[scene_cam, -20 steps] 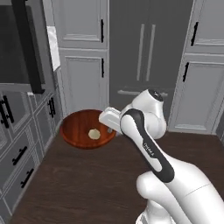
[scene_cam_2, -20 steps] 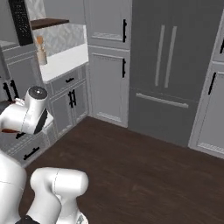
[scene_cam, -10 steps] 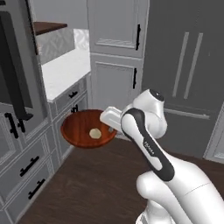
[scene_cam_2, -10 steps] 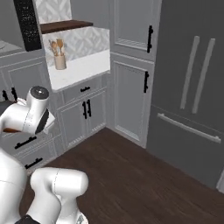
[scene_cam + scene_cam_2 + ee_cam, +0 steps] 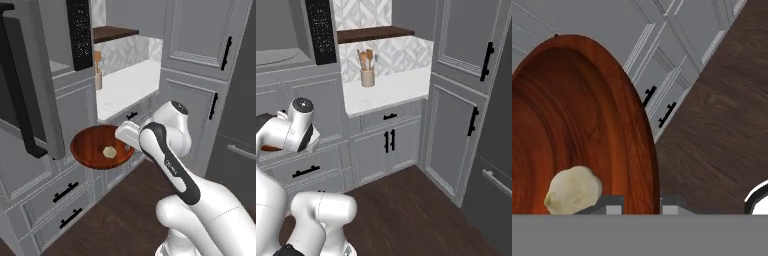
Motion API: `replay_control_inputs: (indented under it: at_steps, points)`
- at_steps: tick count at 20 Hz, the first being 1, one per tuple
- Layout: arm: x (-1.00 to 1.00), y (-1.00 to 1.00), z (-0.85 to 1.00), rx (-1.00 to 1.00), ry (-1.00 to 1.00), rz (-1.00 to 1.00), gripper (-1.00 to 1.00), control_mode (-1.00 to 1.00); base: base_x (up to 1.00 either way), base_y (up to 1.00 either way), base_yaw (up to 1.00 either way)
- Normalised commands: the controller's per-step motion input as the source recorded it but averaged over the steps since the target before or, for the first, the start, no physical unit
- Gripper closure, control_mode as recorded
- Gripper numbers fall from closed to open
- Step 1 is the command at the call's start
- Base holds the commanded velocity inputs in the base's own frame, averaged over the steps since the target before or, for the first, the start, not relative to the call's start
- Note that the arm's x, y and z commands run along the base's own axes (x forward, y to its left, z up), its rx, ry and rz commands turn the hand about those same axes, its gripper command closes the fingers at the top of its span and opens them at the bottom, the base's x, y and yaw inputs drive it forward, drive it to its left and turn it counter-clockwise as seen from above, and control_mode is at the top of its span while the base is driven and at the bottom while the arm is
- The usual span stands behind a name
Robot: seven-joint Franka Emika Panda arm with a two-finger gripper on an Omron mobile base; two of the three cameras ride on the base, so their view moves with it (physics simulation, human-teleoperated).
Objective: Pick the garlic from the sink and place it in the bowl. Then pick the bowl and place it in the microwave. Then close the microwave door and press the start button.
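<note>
My gripper (image 5: 131,148) is shut on the right rim of the reddish-brown wooden bowl (image 5: 92,144) and holds it level in the air. The pale garlic (image 5: 109,151) lies inside the bowl, near the gripped edge. In the hand view the bowl (image 5: 577,115) rises to the left, its rim pinched between the gripper (image 5: 643,204) tips, with the garlic (image 5: 573,190) just beside them. The microwave (image 5: 80,32), with its black control panel, stands above the bowl. The open microwave door (image 5: 50,90) juts out at the left. The microwave's (image 5: 320,30) cavity is open. The sink is out of view.
A white counter (image 5: 386,90) with a jar of wooden utensils (image 5: 367,75) lies right of the microwave. Grey drawers (image 5: 60,195) stand below the bowl. A tall cabinet (image 5: 200,55) and the fridge (image 5: 498,150) stand to the right. Dark wood floor (image 5: 406,210) spreads in front.
The whole picture has swung: the fridge slid off to the right, and the counter, microwave and open door came in from the left. The bowl with the garlic stays in my shut gripper.
</note>
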Motion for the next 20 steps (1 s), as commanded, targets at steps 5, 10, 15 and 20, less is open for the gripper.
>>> replay_control_inputs:
  at_steps: [5,10,15,20]
  points:
    - [0.00,0.00,0.00,0.00,0.00,0.00,1.00,1.00,0.79,-0.01,0.53]
    - [0.00,0.00,0.00,0.00,0.00,0.00,1.00,1.00,0.75,-0.09,0.50]
    - [0.00,0.00,0.00,0.00,0.00,0.00,1.00,1.00,0.58,-0.36,0.42]
    - [0.00,0.00,0.00,0.00,0.00,0.00,1.00,1.00,0.52,-0.48,0.38]
